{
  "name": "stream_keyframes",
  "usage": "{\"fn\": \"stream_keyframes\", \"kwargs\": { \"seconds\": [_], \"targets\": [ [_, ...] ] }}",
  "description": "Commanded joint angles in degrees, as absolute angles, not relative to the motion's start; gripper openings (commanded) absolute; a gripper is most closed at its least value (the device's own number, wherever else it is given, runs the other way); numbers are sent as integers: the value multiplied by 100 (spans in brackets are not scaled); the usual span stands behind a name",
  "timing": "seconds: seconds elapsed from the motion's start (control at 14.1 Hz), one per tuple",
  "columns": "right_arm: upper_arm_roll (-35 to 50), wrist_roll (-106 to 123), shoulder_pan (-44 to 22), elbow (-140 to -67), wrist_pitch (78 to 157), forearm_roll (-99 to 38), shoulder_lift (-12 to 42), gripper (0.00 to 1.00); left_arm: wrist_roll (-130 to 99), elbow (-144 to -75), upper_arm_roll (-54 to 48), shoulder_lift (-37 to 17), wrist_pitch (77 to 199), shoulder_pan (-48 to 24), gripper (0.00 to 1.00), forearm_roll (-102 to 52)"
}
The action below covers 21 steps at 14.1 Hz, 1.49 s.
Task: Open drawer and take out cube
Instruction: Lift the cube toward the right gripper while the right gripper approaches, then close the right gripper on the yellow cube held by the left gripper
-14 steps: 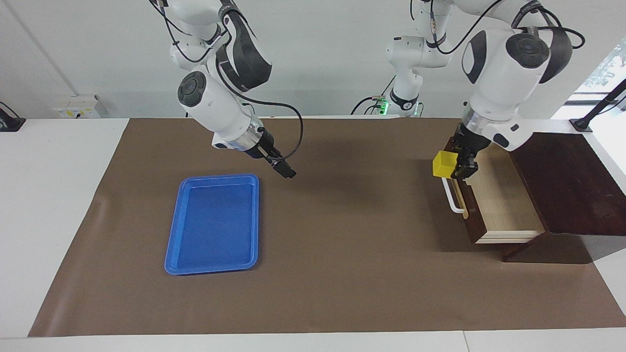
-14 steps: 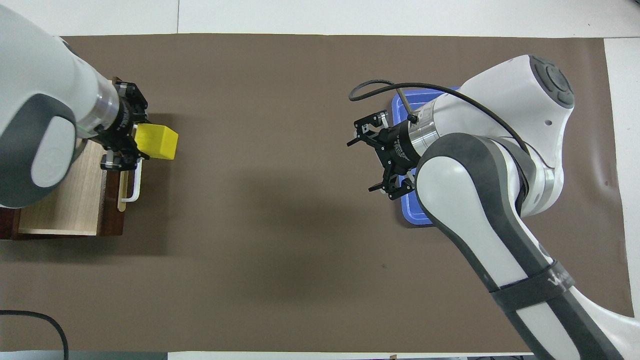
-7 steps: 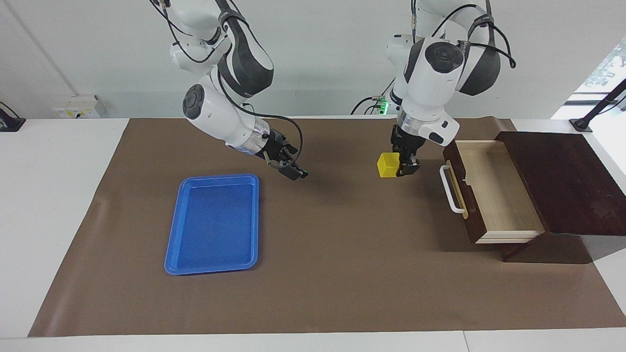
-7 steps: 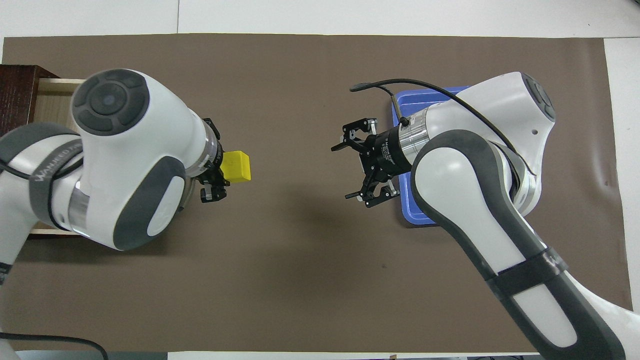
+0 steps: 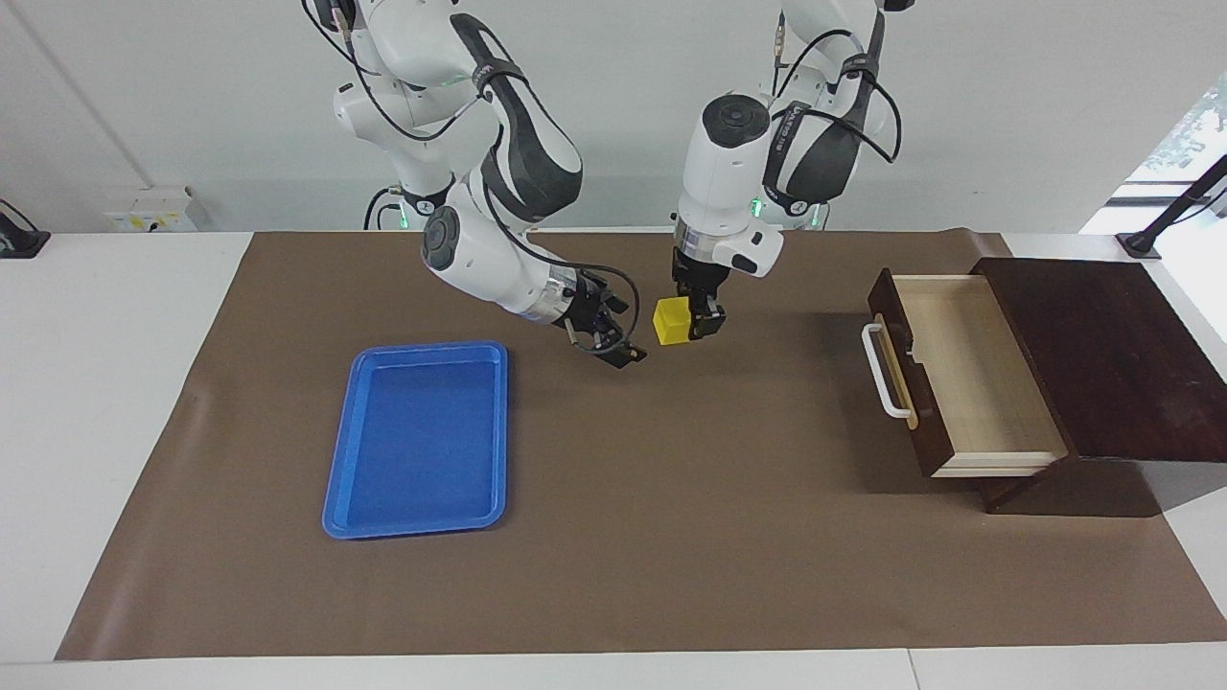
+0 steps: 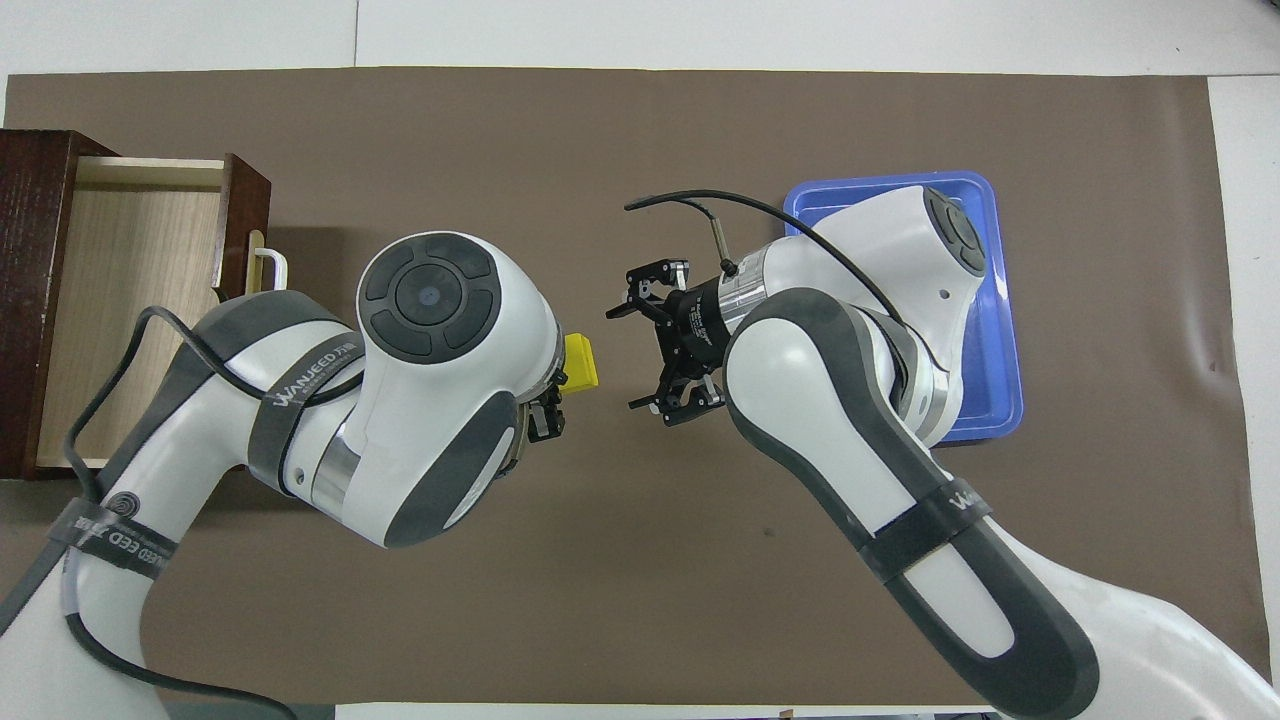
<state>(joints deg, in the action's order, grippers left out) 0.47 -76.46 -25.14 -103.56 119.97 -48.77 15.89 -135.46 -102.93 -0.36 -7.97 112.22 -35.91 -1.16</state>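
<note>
Left gripper (image 5: pixel 692 322) is clamped on the cube (image 5: pixel 671 320), holding it up over the bare mat (image 5: pixel 671 537) near the table's middle, fingers pointing down. Cube sticks out of my grip toward the right arm's end; from overhead only a yellow corner (image 6: pixel 581 361) shows past my wrist.

Right gripper (image 5: pixel 613 347) hangs over the mat just beside the cube, tilted, jaws spread wide with nothing in them (image 6: pixel 640 352). Its tips point at the cube with a small gap between; no contact.

Tray (image 5: pixel 419 439) lies flat on the mat toward the right arm's end, nothing in it. My right forearm covers part of it from overhead (image 6: pixel 990 300).

Drawer (image 5: pixel 968 383) is pulled out at the left arm's end, pale inside showing and nothing in it. White handle (image 5: pixel 884 372) on its front faces the table's middle. Dark box (image 5: pixel 1112 355) sits on the mat's edge, the drawer sliding out of it.

Cube is well apart from the drawer, between drawer and tray, closer to the tray.
</note>
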Motion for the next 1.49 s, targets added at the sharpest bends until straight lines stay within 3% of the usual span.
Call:
{"fn": "stream_keyframes", "kwargs": {
  "seconds": [0.0,0.28,1.42],
  "targets": [
    [35,-7690,-2522,-10371,12032,-5019,1573,100,-13684,-10362,79,-747,11303,-3744,0,-106],
    [44,-7664,-2513,-10336,11989,-5598,1784,100,-13798,-10389,88,-747,11364,-3937,0,-97],
    [26,-7594,-2681,-10362,11971,-5607,1749,100,-13816,-10494,88,-730,11382,-3920,0,-97]
  ]
}}
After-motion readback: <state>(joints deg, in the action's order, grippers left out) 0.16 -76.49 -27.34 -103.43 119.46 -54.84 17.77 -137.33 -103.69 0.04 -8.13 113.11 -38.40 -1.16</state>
